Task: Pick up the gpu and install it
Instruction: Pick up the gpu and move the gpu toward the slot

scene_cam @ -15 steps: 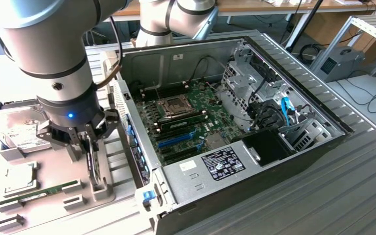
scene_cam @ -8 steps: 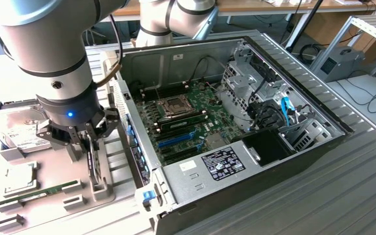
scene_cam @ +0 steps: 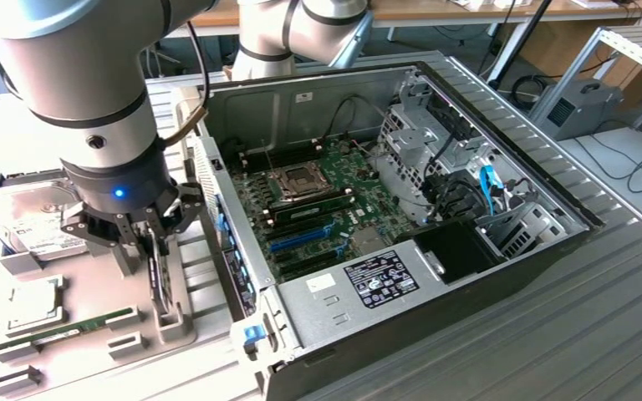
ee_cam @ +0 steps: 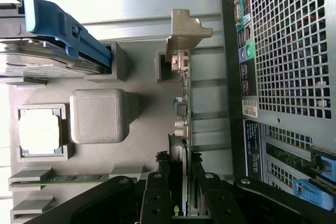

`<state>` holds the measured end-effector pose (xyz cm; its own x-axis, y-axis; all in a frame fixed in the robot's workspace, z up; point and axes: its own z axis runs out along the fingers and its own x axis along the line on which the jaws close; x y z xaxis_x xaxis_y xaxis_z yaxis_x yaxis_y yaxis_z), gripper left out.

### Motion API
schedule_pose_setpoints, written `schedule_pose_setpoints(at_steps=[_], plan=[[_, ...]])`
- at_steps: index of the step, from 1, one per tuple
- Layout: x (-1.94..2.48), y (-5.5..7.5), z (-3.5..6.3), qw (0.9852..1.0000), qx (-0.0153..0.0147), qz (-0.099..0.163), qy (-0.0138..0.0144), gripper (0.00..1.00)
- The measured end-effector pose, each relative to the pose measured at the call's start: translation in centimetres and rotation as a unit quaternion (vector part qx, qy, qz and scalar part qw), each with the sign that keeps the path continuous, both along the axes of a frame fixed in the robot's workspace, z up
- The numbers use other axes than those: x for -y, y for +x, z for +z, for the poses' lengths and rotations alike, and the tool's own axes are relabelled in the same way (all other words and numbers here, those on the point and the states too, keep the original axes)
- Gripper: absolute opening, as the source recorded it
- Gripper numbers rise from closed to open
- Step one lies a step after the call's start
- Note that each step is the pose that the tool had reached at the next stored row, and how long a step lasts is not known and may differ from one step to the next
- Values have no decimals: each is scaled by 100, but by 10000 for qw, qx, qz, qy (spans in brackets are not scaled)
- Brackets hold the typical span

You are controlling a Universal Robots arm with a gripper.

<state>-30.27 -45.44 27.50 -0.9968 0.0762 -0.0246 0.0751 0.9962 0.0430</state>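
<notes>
Exterior view first: a ribbed metal table (scene_cam: 588,334) carries an open computer case (scene_cam: 248,113) lying on its side, with the green motherboard (scene_cam: 333,188) showing inside. The silver robot arm (scene_cam: 87,75) reaches down at the exterior view's left of the case, over a grey holder tray (scene_cam: 87,288) that lies just beside the case. A hard drive (scene_cam: 31,217) with a white label rests at the far end of that tray. The graphics card (scene_cam: 160,280) stands on its edge in a slot of the tray, between the case and the other parts, and looks dark and thin from this side. The pincer (scene_cam: 154,251) is down over the card's upper edge. In the wrist view the card (ee_cam: 185,98) runs as a narrow strip away from the pincer (ee_cam: 185,156), its silver end bracket (ee_cam: 186,30) at the far end, and a black finger lies against each face, so the pincer is clamped on the card while it sits in its slot. A long memory stick (scene_cam: 70,327) lies in a holder near the tray's near end, and a square processor chip (scene_cam: 33,307) sits in a frame just beside it.
</notes>
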Motion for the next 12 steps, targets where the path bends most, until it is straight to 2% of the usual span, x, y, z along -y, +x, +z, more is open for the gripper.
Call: schedule_pose_setpoints(at_steps=[12], plan=[[0, 0, 40, 10000, 0, 0, 0, 26]])
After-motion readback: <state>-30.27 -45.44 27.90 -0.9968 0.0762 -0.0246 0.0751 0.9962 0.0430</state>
